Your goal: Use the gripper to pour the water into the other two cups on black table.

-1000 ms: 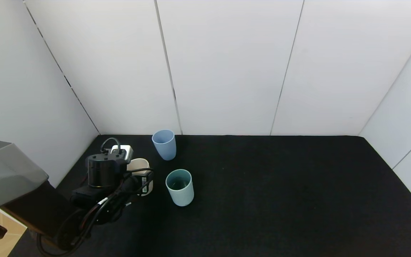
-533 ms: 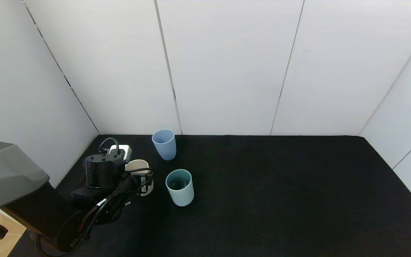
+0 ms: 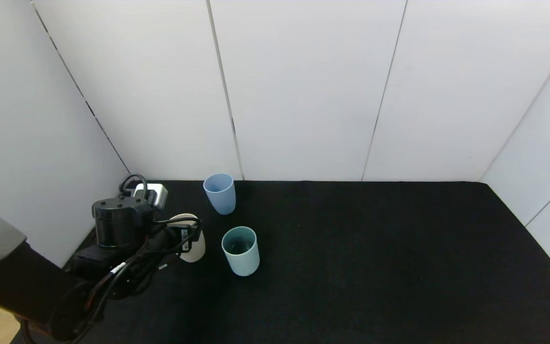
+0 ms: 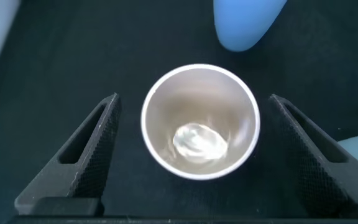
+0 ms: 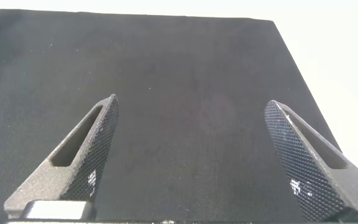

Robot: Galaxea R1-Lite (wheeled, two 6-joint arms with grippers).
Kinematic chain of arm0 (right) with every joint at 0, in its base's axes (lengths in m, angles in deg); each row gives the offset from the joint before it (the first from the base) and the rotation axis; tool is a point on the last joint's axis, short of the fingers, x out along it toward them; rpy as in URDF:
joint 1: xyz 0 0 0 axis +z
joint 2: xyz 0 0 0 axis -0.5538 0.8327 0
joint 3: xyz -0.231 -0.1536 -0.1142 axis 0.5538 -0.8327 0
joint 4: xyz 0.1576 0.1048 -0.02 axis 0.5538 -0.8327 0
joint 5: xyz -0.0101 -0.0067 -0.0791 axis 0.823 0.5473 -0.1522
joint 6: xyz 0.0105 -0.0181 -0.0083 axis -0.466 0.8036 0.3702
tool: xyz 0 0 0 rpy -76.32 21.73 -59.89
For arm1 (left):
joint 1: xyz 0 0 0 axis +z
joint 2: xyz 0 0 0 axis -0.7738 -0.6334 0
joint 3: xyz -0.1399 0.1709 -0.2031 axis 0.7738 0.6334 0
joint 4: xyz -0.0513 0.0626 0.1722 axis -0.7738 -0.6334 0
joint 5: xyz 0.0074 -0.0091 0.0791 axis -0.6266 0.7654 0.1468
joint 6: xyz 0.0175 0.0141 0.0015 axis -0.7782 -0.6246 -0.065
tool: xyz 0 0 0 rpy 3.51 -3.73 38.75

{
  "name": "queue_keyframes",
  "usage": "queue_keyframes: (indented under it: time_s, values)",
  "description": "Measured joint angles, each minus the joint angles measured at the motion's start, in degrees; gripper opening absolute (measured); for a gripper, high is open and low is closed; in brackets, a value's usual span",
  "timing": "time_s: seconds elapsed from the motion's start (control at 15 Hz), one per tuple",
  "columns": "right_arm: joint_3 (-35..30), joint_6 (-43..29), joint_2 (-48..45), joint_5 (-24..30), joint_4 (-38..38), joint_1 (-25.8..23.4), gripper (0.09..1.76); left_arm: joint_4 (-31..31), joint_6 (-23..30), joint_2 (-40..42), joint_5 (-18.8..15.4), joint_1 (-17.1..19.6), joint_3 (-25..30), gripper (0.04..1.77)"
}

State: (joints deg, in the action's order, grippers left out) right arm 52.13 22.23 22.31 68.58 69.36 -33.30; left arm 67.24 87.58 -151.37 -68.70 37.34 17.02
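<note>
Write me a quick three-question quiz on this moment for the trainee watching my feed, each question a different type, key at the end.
1. True or false: the left gripper is shut on the beige cup.
2. Multiple choice: in the head view, which cup stands nearest the back wall? A) the teal cup B) the pale blue cup C) the beige cup
3. Fill in: the right gripper has only the ______ between its open fingers.

Key
1. False: its fingers stand wide apart on either side of the cup, not touching it.
2. B
3. black table
</note>
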Motion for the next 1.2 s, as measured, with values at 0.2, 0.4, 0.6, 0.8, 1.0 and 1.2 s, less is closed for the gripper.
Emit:
queue_keyframes:
  time_s: [0.2,0.4,0.6,0.8,1.0,1.2]
  values:
    - [0.0,0.0,0.0,0.0,0.0,0.0,1.71,-2.1,-0.1,4.3,-1.2,-0.1,0.4,1.67]
    - [0.0,0.0,0.0,0.0,0.0,0.0,1.71,-5.5,-0.3,9.4,-1.4,-0.5,0.5,1.69]
    - [0.0,0.0,0.0,0.0,0.0,0.0,1.71,-8.3,-0.3,15.3,-1.4,-0.6,1.7,1.69]
    - [0.0,0.0,0.0,0.0,0.0,0.0,1.71,-11.8,-0.6,22.6,-1.3,-0.6,4.9,1.7]
    - [0.0,0.0,0.0,0.0,0.0,0.0,1.71,-18.6,-1.7,31.3,-1.2,-0.6,7.9,1.7]
    - [0.0,0.0,0.0,0.0,0.0,0.0,1.71,-26.2,-2.3,40.6,-0.5,-2.0,10.6,1.71]
